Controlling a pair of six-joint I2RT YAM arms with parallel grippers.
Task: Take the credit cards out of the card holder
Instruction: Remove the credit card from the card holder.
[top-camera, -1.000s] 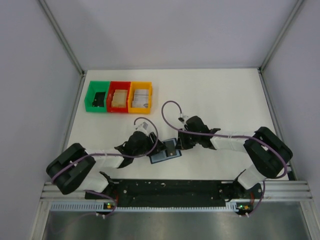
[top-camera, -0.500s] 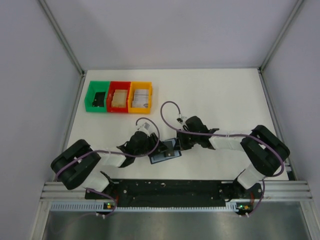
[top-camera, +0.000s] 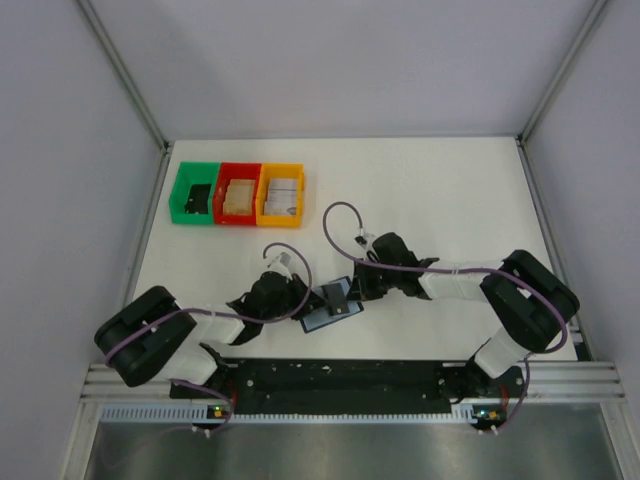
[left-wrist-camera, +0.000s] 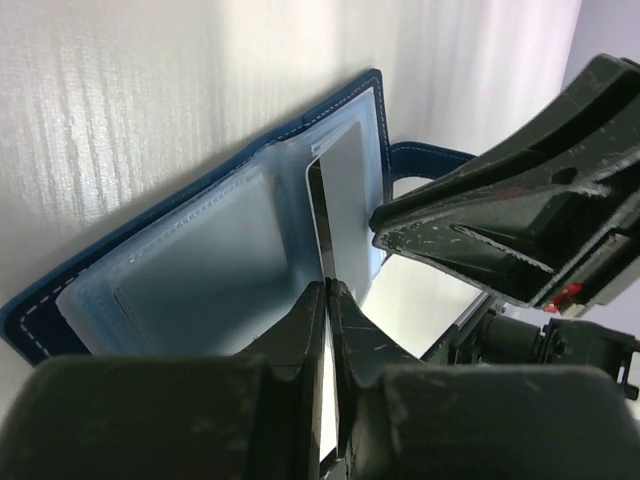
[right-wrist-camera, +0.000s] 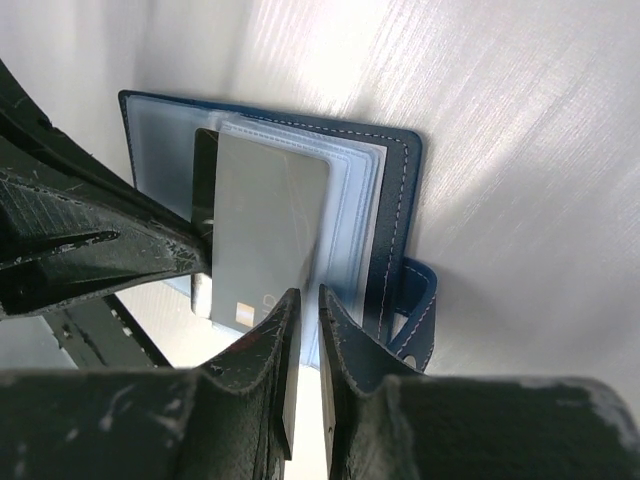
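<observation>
Left wrist view, Mia: what has the left tool (left-wrist-camera: 327, 290) got?

Its jaws are pinched on the near edge of a credit card (left-wrist-camera: 350, 190), Tom. The card lies nearly flat and runs away from the tips. Its far end seems tucked into a sleeve of the card holder (left-wrist-camera: 190, 270), which lies open on the bench (left-wrist-camera: 120, 100) just beyond.

And the right tool (right-wrist-camera: 303, 295)?

Jaws almost together. It looks to be nipping the holder's sleeved edge, with its tips just beside the card.

What worries you?

The pinch is thin, so a pull off the slot's line could let the card slip or flex. If the sleeve grips the card, the holder may lift or fold unless the right tool's hold is firm. The two tools also sit close enough to knock.
</observation>
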